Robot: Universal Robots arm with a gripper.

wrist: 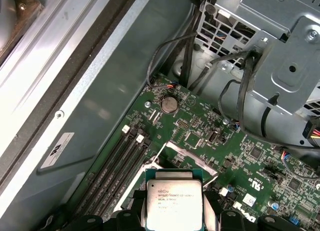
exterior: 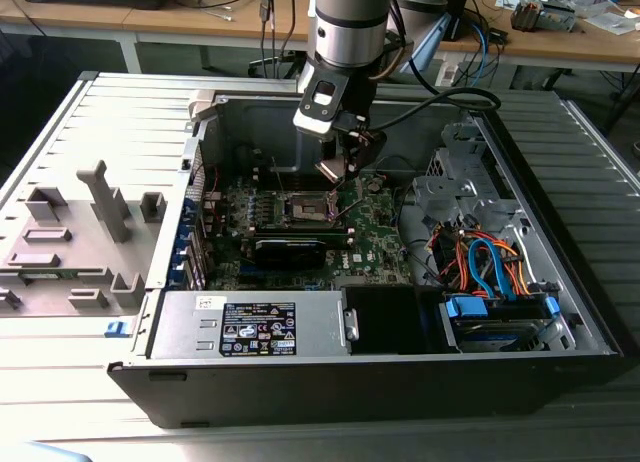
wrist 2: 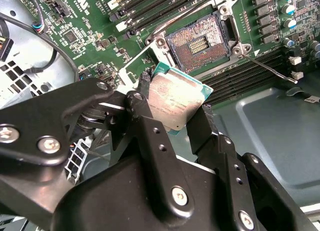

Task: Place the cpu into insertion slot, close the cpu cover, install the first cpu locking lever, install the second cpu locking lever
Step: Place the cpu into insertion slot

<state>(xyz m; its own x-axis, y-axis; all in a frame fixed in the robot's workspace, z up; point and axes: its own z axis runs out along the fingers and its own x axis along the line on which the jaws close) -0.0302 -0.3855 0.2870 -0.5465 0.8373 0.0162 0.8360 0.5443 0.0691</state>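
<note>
Watching the arm hang over the open computer case [exterior: 400, 377] right now. The hand [exterior: 345, 174] is pinching the chip [wrist 2: 172, 98] between its two black fingers [wrist 2: 147, 121], one on each of two opposite edges. In both wrist views the grey metal top faces the camera and a bit of green rim peeks out at the corners.

The chip is up in the air, close to the socket [wrist 2: 200, 41] but not in it, and not touching the green board [wrist 2: 90, 36]. The socket is wide open: contact field bare, cover [wrist: 190, 153] swung up on its hinge, and a thin locking lever [wrist 2: 272, 70] sticking out loose to one side.

My take on handling: this thing is light, flat and totally stiff, so weight is a non-issue. The trouble is the smooth metal lid, which looks slippery, and the edges are thin, so the fingers don't have much to bite on. An edge grip like this seems the right call to me, since the underside contacts shouldn't get touched and the top gives nothing to hook.

The really fragile part is the socket. I'd guess those fine pins bend if the chip lands crooked or gets dragged sideways, so it wants to go down flat and square, no pushing. Can't tell from here whether the notches line up.
</note>
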